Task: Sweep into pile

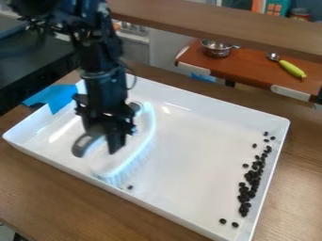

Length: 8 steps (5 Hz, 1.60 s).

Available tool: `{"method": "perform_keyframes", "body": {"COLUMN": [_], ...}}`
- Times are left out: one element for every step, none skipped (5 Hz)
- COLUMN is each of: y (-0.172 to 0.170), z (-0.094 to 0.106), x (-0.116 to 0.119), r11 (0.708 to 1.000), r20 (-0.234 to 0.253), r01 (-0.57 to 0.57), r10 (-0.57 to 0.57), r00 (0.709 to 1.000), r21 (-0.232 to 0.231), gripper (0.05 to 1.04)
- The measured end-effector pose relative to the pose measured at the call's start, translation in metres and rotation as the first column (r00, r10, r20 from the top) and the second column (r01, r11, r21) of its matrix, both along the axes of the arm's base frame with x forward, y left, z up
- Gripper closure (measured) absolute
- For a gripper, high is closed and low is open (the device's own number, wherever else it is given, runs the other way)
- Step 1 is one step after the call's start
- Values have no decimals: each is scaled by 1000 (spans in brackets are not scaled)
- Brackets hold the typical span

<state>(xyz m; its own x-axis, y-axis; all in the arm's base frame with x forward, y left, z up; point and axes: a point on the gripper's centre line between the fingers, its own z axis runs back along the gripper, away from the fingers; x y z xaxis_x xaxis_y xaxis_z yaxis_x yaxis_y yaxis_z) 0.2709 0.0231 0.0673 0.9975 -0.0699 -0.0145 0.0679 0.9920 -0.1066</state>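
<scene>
The black gripper (108, 137) hangs over the left part of the white tray (200, 104), shut on the grey handle of a brush. The brush (140, 143) has a white body and pale blue bristles, and it lies slantwise in the tray with its bristles toward the right and front. Small black pieces (253, 178) form a long, uneven band along the tray's right wall, with a few loose ones at its ends. One lone black piece (130, 187) is near the front wall, just right of the brush's front end. The gripper covers part of the handle.
The tray stands on a brown wooden table (60, 197), with blue tape (52, 98) at its left corner. Behind are a wooden shelf (220, 21) and a red-brown board (252, 68) with a metal pot (217, 48) and a green-handled utensil (292, 69).
</scene>
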Motion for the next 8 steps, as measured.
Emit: {"method": "perform_keyframes", "body": {"y": [-21,-47,-75,-101,-126,-146,-159,-149], "z": [-2,-3,-4,-5,-3,-2,1,16], "x": [3,8,13,12,10,11,18,16], "r11": [999,996,993,990,986,979,977,971], "r20": [-20,-23,-20,-27,-40,-50,-25,-51], "r01": [-42,-71,-85,-83,-77,-83,-73,-78], "r10": [42,70,84,80,72,75,69,69], "r00": [999,997,996,996,997,996,997,996], "r21": [-26,-54,-81,-115,-150,-184,-201,-226], "gripper": [597,597,597,597,597,597,597,597]}}
